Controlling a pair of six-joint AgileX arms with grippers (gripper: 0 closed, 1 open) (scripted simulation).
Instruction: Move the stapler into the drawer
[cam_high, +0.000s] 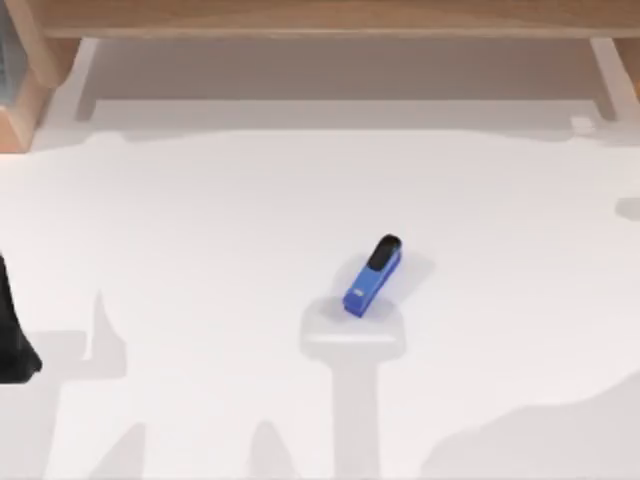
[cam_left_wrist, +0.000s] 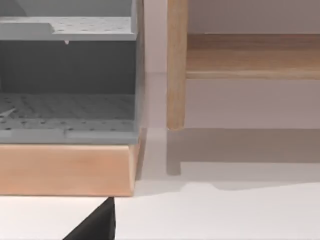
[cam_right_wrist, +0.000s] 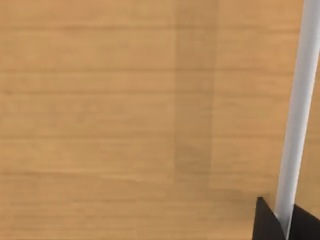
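Observation:
The blue stapler (cam_high: 373, 275) lies flat on the white table (cam_high: 200, 230), a little right of the middle, with its black end pointing toward the back right. No gripper is near it. In the right wrist view a wooden panel, apparently the drawer front (cam_right_wrist: 125, 125), carries a white bar handle (cam_right_wrist: 296, 110). My right gripper (cam_right_wrist: 285, 222) has a dark finger flush against each side of that bar. My left arm (cam_high: 12, 340) stands parked at the table's left edge, and a dark part of its gripper (cam_left_wrist: 95, 225) shows in the left wrist view.
A wooden shelf frame (cam_high: 320, 18) runs along the back of the table. A wood-based cabinet with grey perforated shelves (cam_left_wrist: 65, 115) stands at the back left, beside a wooden post (cam_left_wrist: 176, 65). Open table surrounds the stapler.

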